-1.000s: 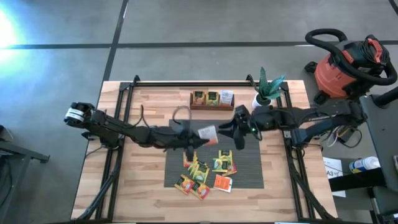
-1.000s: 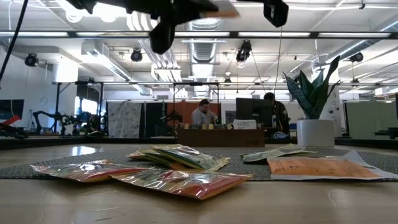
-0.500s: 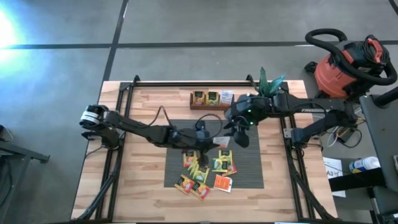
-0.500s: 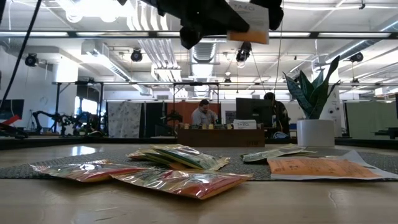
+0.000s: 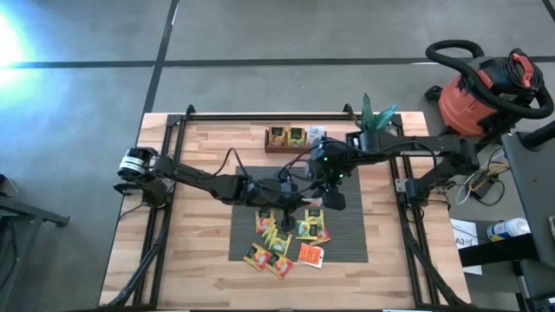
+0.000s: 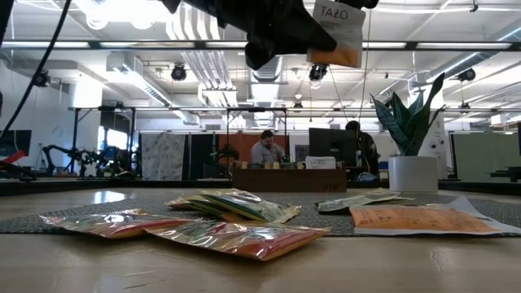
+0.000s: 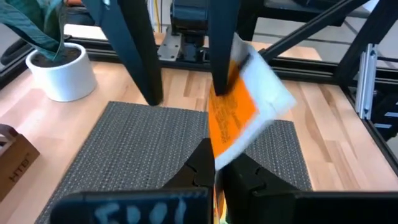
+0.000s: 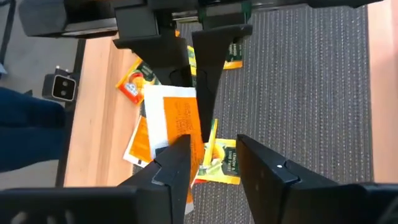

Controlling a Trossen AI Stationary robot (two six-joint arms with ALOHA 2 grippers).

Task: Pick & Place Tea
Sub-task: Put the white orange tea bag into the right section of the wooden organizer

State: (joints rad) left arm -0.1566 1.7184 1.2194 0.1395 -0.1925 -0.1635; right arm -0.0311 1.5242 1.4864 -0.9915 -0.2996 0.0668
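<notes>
Surface: wooden table (image 5: 208, 260) with a grey ribbed mat (image 5: 347, 236); loose tea sachets (image 5: 282, 238) lie on it.
Room: a workshop with ceiling lights, people seated far behind.
Left gripper (image 7: 214, 163): pinched tight on an orange-and-white sachet (image 7: 245, 102), raised above the mat.
Right gripper (image 8: 211, 152): fingers parted, straddling that sachet's other edge.
Edges: wooden tray (image 5: 295, 139) and potted plant (image 5: 375, 121) near the far edge.

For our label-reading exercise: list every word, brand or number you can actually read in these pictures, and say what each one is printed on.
"TAZO": on the white top of the orange-and-white sachet held up between the left gripper and the right gripper.
Print on that sachet's orange face: too blurred to read.
Print on the sachets on the mat: too small to read.
Sachets in the wooden tray: too small to read.
</notes>
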